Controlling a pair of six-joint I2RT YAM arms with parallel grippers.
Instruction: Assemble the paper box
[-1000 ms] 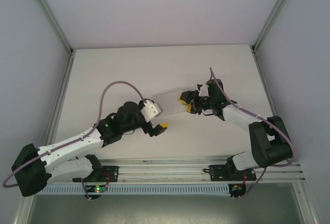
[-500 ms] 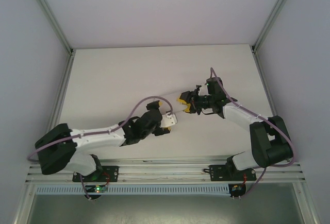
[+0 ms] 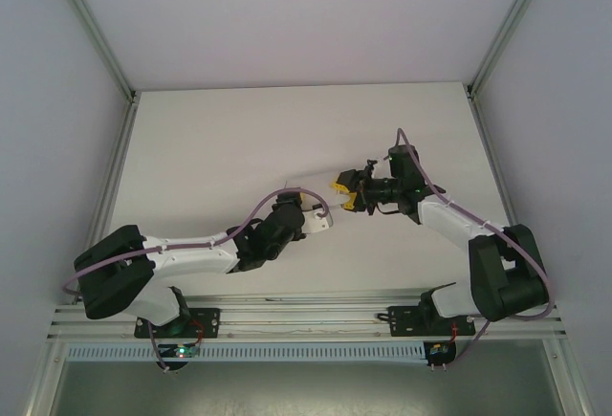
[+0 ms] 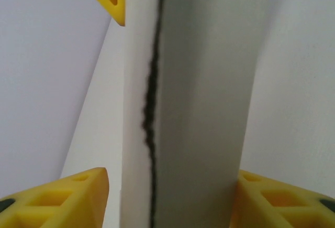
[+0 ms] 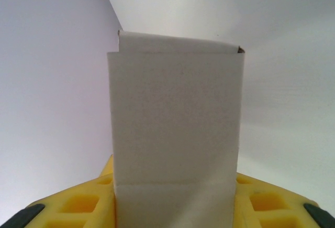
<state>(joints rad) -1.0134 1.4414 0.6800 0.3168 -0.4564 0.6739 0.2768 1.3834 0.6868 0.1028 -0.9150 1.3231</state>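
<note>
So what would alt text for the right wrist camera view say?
A white paper box is clamped between the right gripper's two yellow fingers, stretching away from the camera. A second layer of card peeks out past its far edge.

Here's the left arm [image 3: 182,249]: white shells, black joints, and 1 mauve cable looping along its back. The right arm [image 3: 449,220] matches, with its own mauve cable arching off the wrist. The left claw [image 4: 172,194] has yellow fingertips [image 4: 57,199] with moulded pockets. The right claw [image 5: 175,202] has the same yellow pads [image 5: 267,202], dark at the outer corners.
</note>
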